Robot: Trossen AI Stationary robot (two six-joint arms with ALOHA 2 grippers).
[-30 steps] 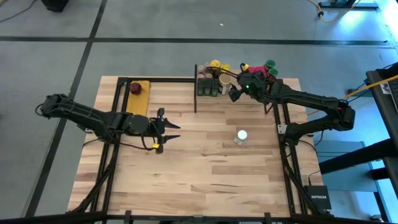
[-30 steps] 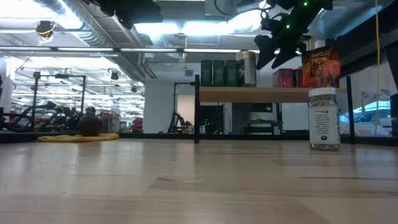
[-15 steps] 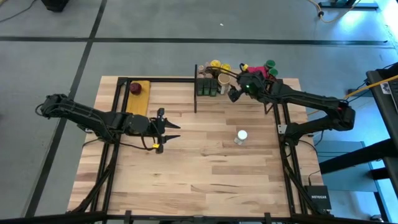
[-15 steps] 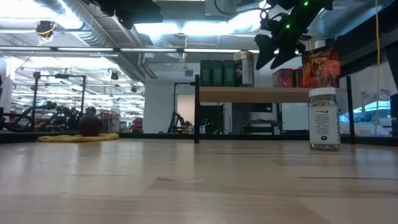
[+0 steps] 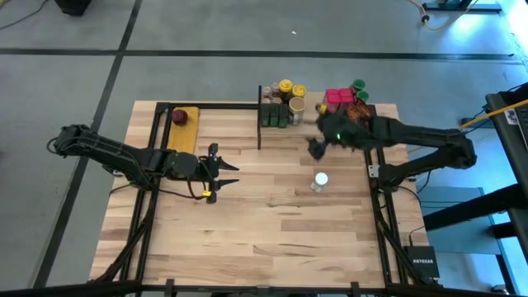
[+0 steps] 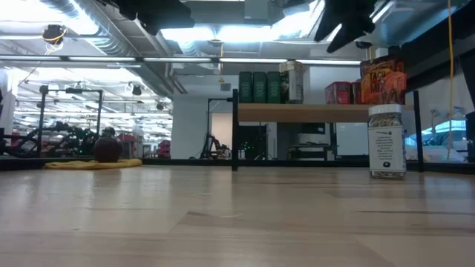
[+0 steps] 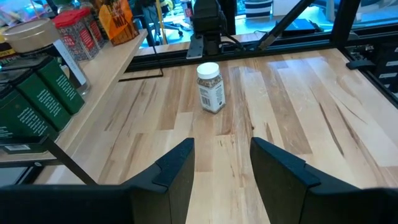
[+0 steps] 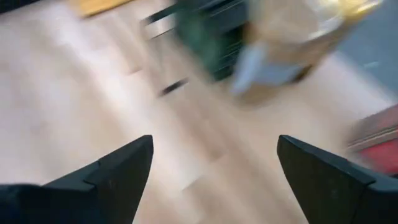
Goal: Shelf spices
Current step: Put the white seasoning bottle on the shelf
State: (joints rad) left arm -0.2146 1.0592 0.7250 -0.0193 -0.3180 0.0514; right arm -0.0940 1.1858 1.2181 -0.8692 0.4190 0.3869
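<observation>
The last loose spice jar stands upright on the desk, apart from the shelf with the other spices at 12 o'clock. The right tool, fingers spread wide and empty, hovers just 12 o'clock of the jar, much nearer than the left tool, also parted and empty, at 9 o'clock.

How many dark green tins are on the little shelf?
3: dark green tins side by side at the shelf's end nearest the black post. Others might hide behind.
</observation>
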